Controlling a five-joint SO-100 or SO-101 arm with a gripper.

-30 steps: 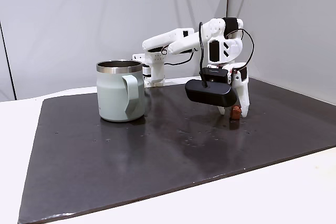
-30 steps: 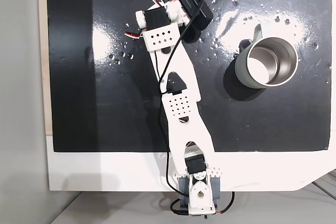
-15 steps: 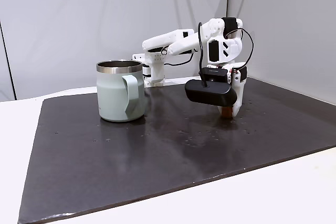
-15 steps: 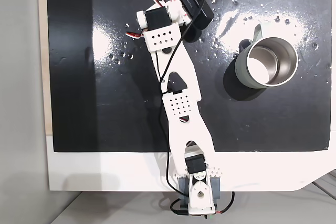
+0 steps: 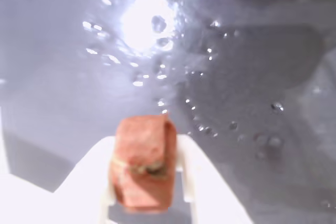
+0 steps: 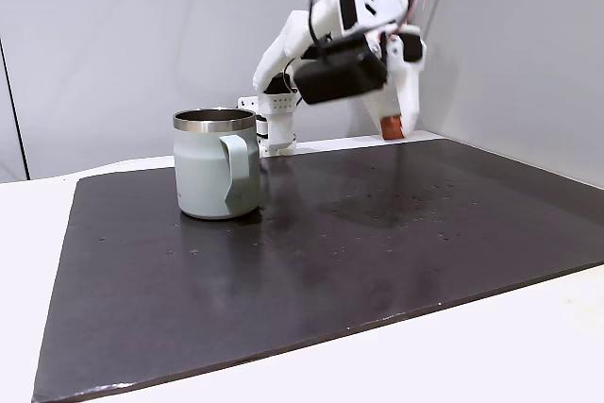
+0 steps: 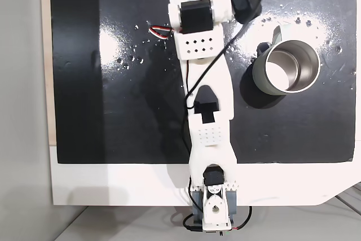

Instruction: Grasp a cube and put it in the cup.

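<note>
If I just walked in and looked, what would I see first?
First you'd notice the white robot arm lifted high over the dark mat, pinching a little reddish-brown cube in its gripper; the wrist view shows the cube squeezed between two white fingers. Next you'd spot the big pale green cup standing upright on the mat, to the left in the side view, its shiny steel inside bare.
</note>
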